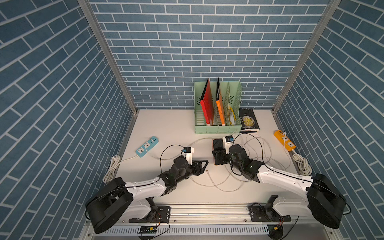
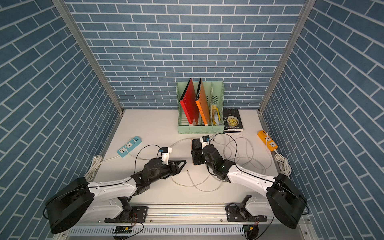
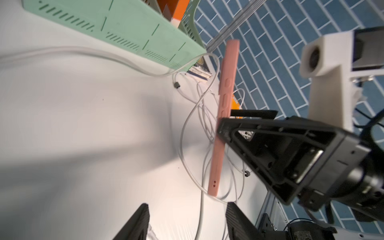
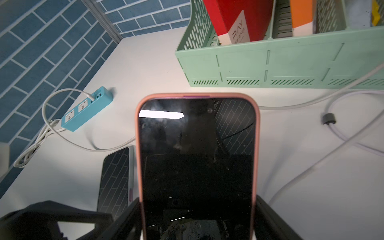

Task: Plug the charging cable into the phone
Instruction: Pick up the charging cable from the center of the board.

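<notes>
Phone [image 4: 196, 158] in a pink case is being gripped by the right gripper [image 4: 198, 217]. The jaws are being pressed against its two long edges near the lower end, with the dark screen facing up. The phone is being held well above the table [image 1: 166, 124], in front of the green file holder [image 1: 218, 129]. A second phone [image 4: 116, 178] is being seen flat on the table, to the left of the held one and partly under the left arm.

The left gripper [image 3: 187, 207] is being shown with its fingers [image 3: 141, 220] standing well apart and nothing clamped between them. It is being pointed toward the held phone, near it but not touching.

The charging cable [image 1: 212, 180] is being seen loose on the table, looping between the two arms. Its plug end [image 1: 207, 171] is lying free on the table, just beside the left gripper's tip and near the phone's lower end. It is not being held and is not in the phone. Several white cable loops are being seen tangled under and behind the right arm; which loop belongs to which lead cannot be told.

A blue power strip [image 1: 147, 146] is being seen at the left side of the table and an orange power strip [image 1: 284, 143] at the right. A dark book [image 1: 248, 120] is lying beside the file holder.
</notes>
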Motion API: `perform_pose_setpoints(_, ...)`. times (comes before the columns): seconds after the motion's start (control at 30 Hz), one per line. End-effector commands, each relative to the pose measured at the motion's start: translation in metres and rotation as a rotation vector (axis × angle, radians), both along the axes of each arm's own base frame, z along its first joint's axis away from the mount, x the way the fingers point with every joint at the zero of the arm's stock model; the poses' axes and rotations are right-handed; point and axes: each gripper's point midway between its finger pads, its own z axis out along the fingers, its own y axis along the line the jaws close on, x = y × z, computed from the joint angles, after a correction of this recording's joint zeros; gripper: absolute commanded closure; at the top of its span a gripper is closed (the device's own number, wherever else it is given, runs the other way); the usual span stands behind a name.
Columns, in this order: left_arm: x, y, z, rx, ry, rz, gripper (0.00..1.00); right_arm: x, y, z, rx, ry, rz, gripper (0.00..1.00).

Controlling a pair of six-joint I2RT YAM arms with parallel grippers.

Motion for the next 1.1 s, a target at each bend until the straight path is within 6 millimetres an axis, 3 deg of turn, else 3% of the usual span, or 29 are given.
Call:
perform_pose_setpoints(0.0, -0.006, 0.004, -0.036, 0.130, 0.184, 0.116, 0.39, 0.014, -0.011, 0.019, 0.021, -0.041, -0.008, 0.80)
perform_pose_setpoints(0.1, -0.016, -0.008, -0.053, 0.159, 0.282, 0.126, 0.42, 0.019, -0.015, 0.021, 0.008, -0.049, -0.014, 0.80)
perform_pose_setpoints(0.3, -0.021, -0.005, -0.077, 0.255, 0.414, 0.237, 0.46, 0.025, -0.018, 0.017, -0.005, -0.044, -0.011, 0.80)
perform_pose_setpoints(0.63, -0.026, -0.027, -0.090, 0.370, 0.463, 0.267, 0.49, 0.025, -0.019, 0.012, 0.009, -0.045, 0.006, 0.79)
perform_pose_setpoints(0.87, -0.036, -0.022, -0.095, 0.447, 0.491, 0.306, 0.51, 0.019, -0.018, 0.004, 0.024, -0.036, 0.026, 0.79)
perform_pose_setpoints(1.07, -0.037, -0.027, -0.108, 0.503, 0.517, 0.323, 0.60, 0.016, -0.020, 0.000, 0.029, -0.035, 0.031, 0.79)
